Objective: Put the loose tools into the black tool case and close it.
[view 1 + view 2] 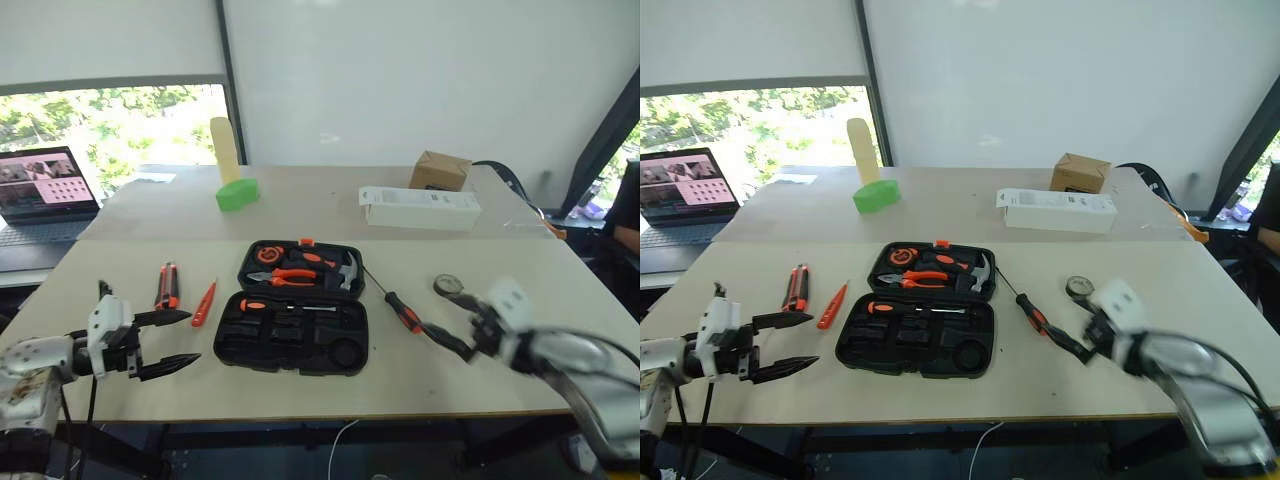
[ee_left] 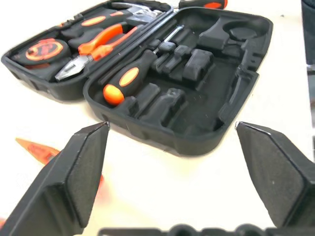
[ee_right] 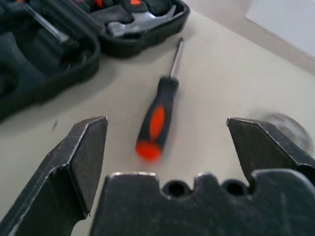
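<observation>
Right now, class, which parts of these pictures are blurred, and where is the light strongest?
Head views: the right pincer and its arm are smeared by motion; the window behind the laptop is blown out bright. Right wrist view: the screwdriver looks soft. Left wrist view: the tool case is sharp, the near pincer fingers less so.

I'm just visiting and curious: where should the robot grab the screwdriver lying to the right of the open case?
Probably the thick orange-and-black handle of the screwdriver, not the thin shaft. It lies flat on the table, handle towards the open right gripper, so come from above, fingers either side.
</observation>
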